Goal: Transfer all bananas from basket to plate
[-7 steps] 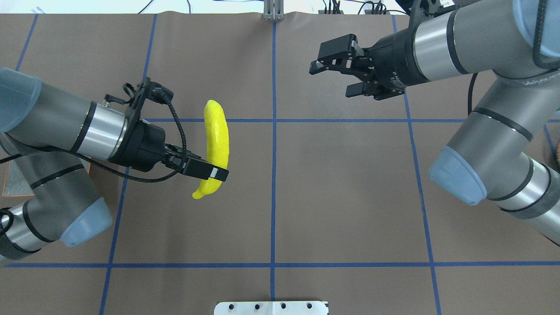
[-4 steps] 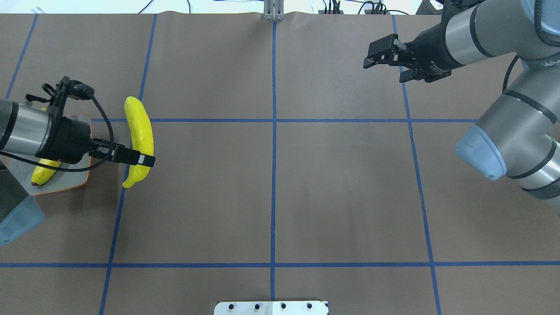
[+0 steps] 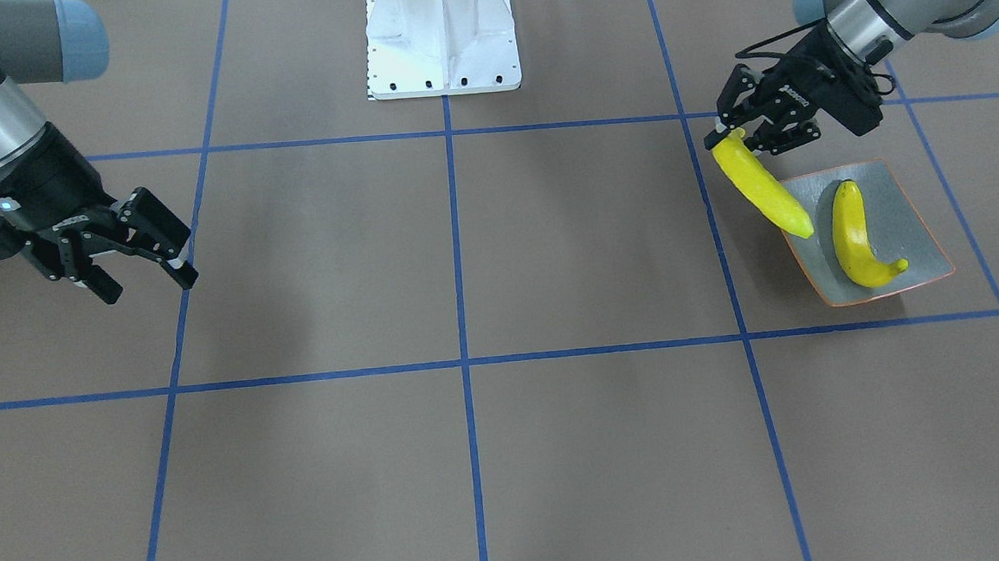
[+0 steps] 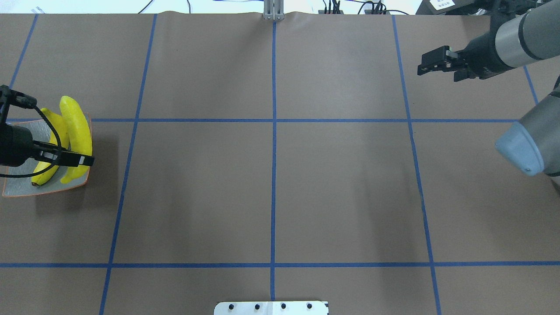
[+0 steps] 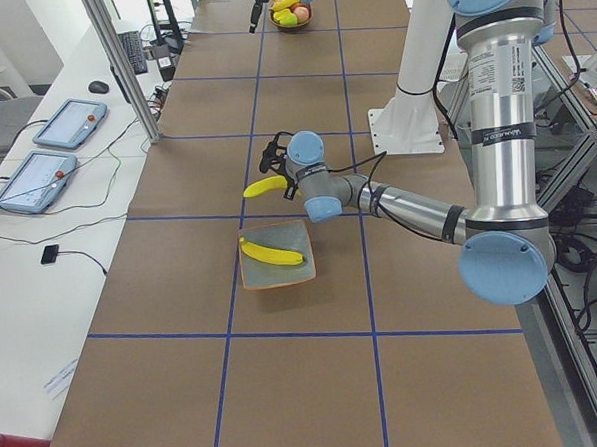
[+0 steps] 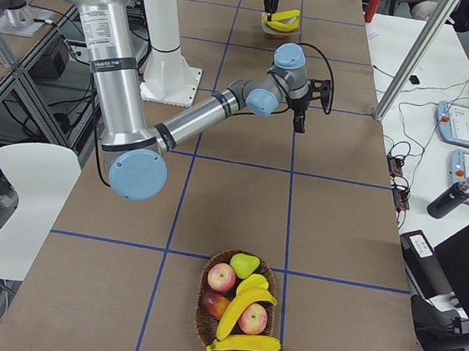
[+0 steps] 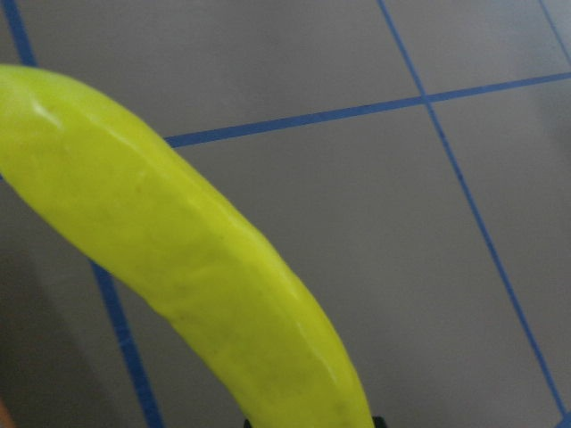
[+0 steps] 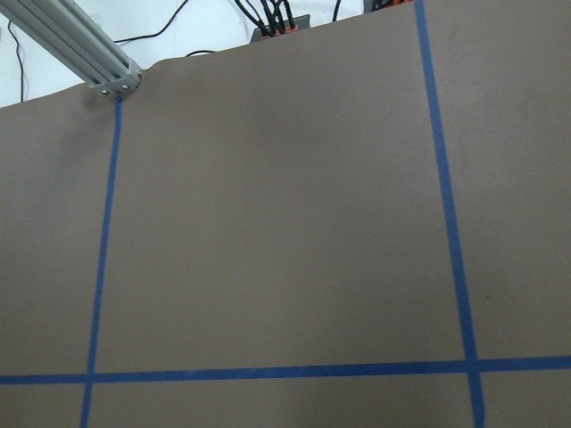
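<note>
My left gripper [image 4: 84, 161] is shut on a yellow banana [image 4: 77, 131] near its stem end, holding it in the air over the inner edge of the plate [image 4: 17, 186]. The held banana [image 3: 763, 186] slopes down toward the plate [image 3: 907, 203], on which a second banana [image 3: 854, 233] lies. In the left wrist view the held banana [image 7: 196, 276] crosses the left part of the frame. My right gripper [image 3: 149, 286] hangs open and holds nothing, far across the table. The basket [image 6: 203, 319] stands at the right end with two bananas [image 6: 246, 304] among the fruit.
The basket also holds apples [image 6: 221, 276] and a pear [image 6: 244, 264]. The robot's white base [image 3: 441, 37] stands at the table's middle edge. Blue tape lines [image 4: 273, 131] divide the brown table. Tablets [image 5: 38, 179] and cables lie on a side bench.
My left arm has carried the banana leftward from mid-table to over the plate. My right arm has drawn back to the right, its gripper still open.
</note>
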Controlling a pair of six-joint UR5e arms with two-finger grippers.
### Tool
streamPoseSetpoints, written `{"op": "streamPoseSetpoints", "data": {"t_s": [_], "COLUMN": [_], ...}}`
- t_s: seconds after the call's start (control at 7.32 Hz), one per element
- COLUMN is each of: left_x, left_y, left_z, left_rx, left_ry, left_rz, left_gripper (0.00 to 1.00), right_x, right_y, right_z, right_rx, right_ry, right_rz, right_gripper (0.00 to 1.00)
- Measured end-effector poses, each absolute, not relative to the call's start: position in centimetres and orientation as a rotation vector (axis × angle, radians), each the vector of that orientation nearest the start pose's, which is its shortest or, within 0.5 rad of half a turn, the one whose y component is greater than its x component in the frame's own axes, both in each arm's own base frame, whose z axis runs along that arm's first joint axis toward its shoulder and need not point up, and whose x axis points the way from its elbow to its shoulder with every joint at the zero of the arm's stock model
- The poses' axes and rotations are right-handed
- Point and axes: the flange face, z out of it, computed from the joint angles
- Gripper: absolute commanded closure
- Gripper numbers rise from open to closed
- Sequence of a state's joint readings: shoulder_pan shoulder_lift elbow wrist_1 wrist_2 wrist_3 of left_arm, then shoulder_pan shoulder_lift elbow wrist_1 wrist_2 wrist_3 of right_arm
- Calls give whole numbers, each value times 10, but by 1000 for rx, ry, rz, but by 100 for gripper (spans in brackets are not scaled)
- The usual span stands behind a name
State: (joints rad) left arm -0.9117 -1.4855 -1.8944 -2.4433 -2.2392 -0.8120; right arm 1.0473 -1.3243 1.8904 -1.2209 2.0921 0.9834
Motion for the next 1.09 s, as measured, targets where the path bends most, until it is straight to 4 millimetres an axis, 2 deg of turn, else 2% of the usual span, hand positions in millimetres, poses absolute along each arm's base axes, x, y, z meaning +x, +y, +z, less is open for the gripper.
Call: {"op": "streamPoseSetpoints", "data": {"t_s": [0.27,0.55,0.68,0.82,0.96,1.09], "left_x": [221,219,219,219,219,223], "left_y": [-421,-430,-433,-433,-433,-432], "left_z": [465,487,497,502,504,504], "left_rx": [397,377,372,372,375,377], "left_ry": [979,832,763,721,701,694], "left_rz": [280,317,353,398,430,452], "left_gripper": [100,100,91,53,9,1], "right_x": [-179,-169,-168,-167,-167,-167], "right_y": [-527,-525,-524,-524,-524,-524], "right_z": [379,393,395,396,396,396], "right_rx": [343,347,346,346,346,346], "right_ry": [-897,-876,-873,-872,-871,-871], "right_rz": [124,107,105,105,106,106], "right_gripper": [0,0,0,0,0,0]}}
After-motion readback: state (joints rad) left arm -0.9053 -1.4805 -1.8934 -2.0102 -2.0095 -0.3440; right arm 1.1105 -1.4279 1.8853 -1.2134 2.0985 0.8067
